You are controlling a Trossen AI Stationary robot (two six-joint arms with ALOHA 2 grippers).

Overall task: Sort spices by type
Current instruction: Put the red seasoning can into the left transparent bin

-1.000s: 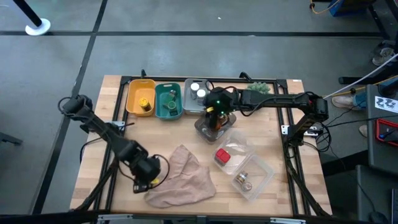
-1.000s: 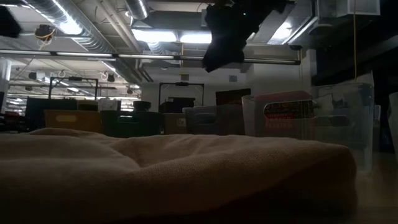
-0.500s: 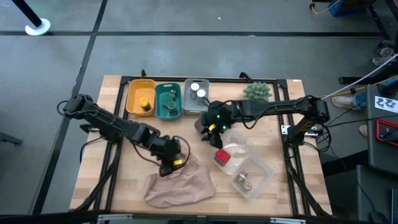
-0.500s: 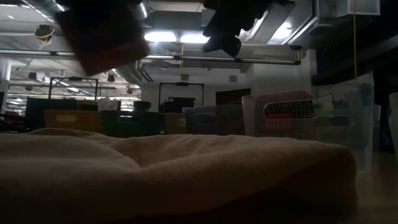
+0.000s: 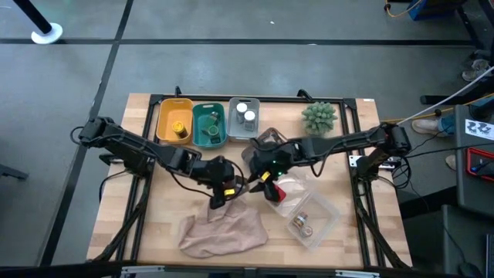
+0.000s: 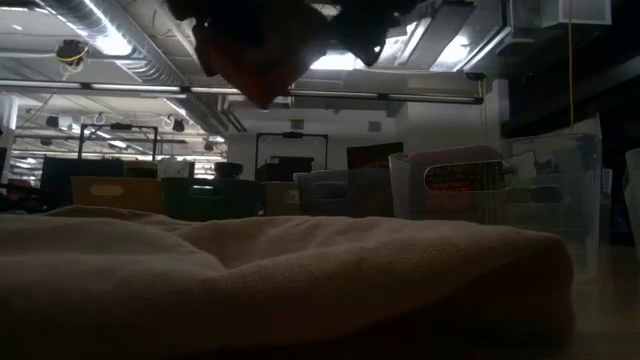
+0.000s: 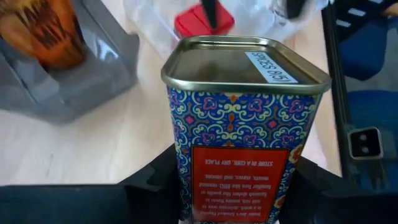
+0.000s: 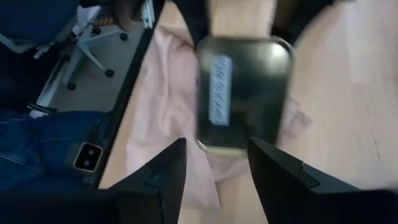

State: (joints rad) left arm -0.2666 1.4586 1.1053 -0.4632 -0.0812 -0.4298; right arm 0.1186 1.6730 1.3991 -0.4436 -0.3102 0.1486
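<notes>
A square spice tin (image 7: 239,130), blue-patterned with a red label, sits clamped between the fingers of the left gripper (image 5: 221,188), held above mid-table just beyond the beige cloth (image 5: 222,230). The right gripper (image 5: 262,174) hangs close by, facing the tin's lid, fingers parted around nothing. Near it lies what looks like a red spice container in a clear plastic bin. At the table's far edge, yellow (image 5: 174,120), green (image 5: 208,124) and grey bins (image 5: 244,119) hold jars.

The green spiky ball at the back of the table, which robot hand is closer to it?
The right one. The right gripper is mid-table, forward and left of the green spiky ball. The left gripper, holding a patterned tin, is farther left, by the beige cloth.
</notes>
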